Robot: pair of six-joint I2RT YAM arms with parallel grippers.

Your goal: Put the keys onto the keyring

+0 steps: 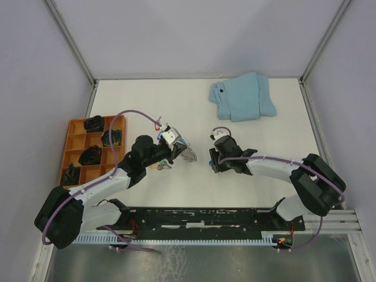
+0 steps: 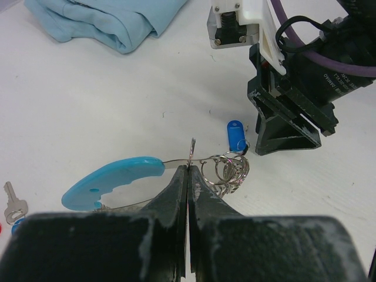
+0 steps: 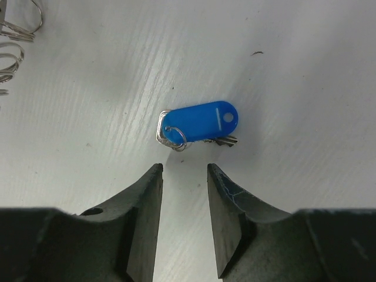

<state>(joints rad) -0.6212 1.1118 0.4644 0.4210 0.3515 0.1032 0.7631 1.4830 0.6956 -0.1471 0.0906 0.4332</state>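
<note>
Left claw (image 2: 188,169): clenched on the thin wire of the keyring (image 2: 111,180), pinching it just past the end of the bright blue plastic section. The keyring sits mid-tabletop (image 1: 147,100), a little toward the left edge, between the two arms. A cluster of small rings (image 2: 230,169) sits at the wire just beside the pinch point, on the side toward the right arm.

Right claw (image 3: 184,171): released, fingers parted, holding nothing. It points down at the blue-tagged key (image 3: 202,122), which lies flat on the tabletop just ahead of the fingertips without touching them. The tag is uppermost and the metal is mostly hidden beneath it. This key is near the ring cluster but apart from it.

Silver key (image 2: 13,204): on the tabletop beyond the other end of the blue section, apart from the keyring.

Orange tray (image 1: 73,124): at the left edge, with dark items in its compartments.

Folded light-blue cloth (image 1: 244,97): by the far edge, toward the far-right corner.
</note>
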